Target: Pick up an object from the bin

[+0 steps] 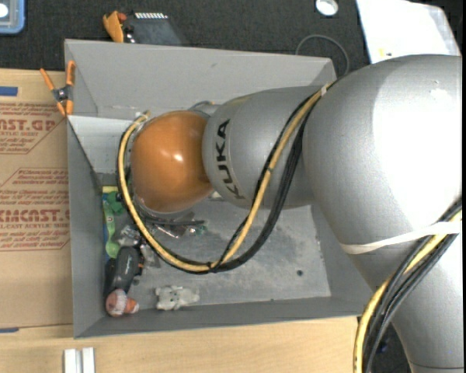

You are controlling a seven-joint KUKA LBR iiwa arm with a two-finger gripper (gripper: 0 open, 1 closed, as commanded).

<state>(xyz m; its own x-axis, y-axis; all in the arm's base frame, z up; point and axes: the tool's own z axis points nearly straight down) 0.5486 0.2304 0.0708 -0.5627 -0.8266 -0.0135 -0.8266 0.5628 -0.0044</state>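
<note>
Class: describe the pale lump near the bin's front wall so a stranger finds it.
In the grey bin, find the lower-left corner, where things line the left wall. Right of the reddish round thing there lies the pale lump, apart on bare floor, whitish where its neighbours are dark or green.

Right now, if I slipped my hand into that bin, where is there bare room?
The bin floor is bare at the front right, between the arm's cables and the front wall, right of a small pale piece. The left wall is crowded: a green packet, a dark piece and a red-and-white ball lie there.
</note>
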